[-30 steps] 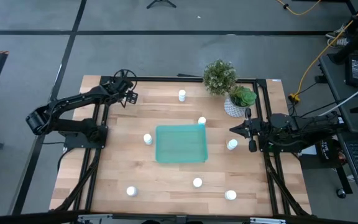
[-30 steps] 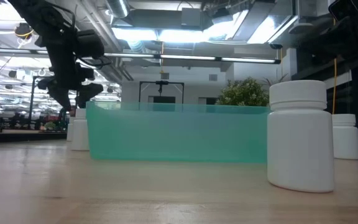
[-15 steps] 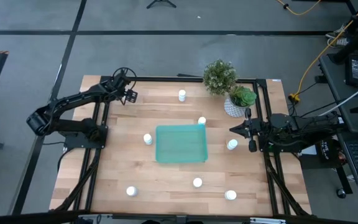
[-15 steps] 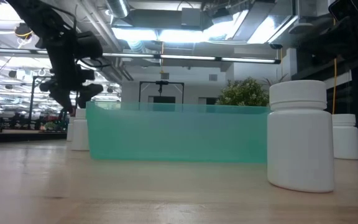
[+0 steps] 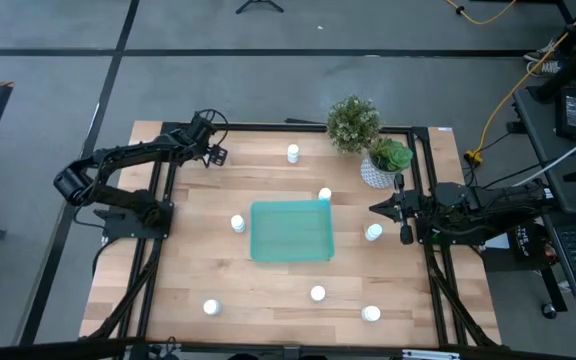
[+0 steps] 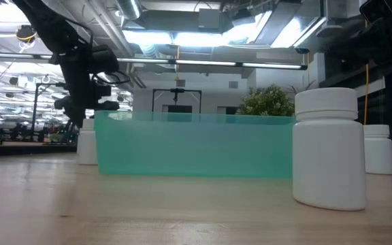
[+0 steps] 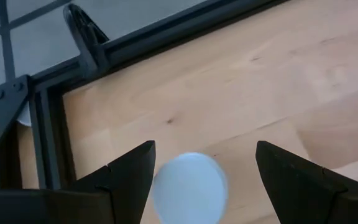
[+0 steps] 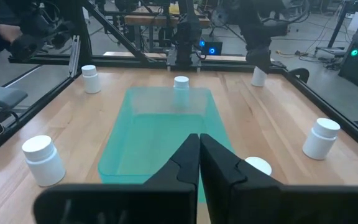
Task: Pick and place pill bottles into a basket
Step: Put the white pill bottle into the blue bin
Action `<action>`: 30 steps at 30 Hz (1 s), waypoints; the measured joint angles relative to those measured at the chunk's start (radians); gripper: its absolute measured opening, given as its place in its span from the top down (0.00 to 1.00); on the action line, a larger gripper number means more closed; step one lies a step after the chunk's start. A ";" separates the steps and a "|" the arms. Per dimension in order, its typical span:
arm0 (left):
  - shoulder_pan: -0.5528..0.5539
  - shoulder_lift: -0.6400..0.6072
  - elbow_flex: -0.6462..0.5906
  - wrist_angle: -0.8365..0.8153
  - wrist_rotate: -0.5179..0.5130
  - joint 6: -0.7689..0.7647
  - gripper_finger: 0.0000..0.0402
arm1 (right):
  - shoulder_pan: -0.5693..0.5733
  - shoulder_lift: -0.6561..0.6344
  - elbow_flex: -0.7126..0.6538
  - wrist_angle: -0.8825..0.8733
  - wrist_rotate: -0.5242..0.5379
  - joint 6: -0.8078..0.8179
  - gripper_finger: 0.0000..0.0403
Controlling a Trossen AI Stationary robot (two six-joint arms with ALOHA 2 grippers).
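White plastic, rigid and judged light with a slick wall, the pill bottle (image 7: 188, 186) at the table's (image 5: 268, 285) far left corner is seen beneath the left gripper (image 7: 201, 180), jaws spread, and is best taken across its body below the cap, while the right gripper (image 5: 376, 208) waits closed at the right edge.

Basket (image 5: 291, 231) mid-table, pill bottles (image 5: 237, 223) scattered around it, none inside.

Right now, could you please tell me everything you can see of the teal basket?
The basket is a shallow rectangular tray of translucent teal-green plastic with low walls, sitting flat mid-table. It looks empty. One white pill bottle stands at its far right corner, seemingly against the wall. No gripper touches it.
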 joint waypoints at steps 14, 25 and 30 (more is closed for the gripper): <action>0.047 0.000 0.000 -0.068 0.080 0.028 0.32 | 0.000 0.000 0.000 0.000 0.000 0.005 0.96; 0.046 -0.042 0.019 -0.147 0.087 0.028 0.32 | 0.000 0.000 0.000 0.000 0.000 0.005 0.96; 0.046 -0.068 0.020 -0.146 0.085 0.027 0.32 | 0.000 0.000 0.000 0.000 0.000 0.005 0.96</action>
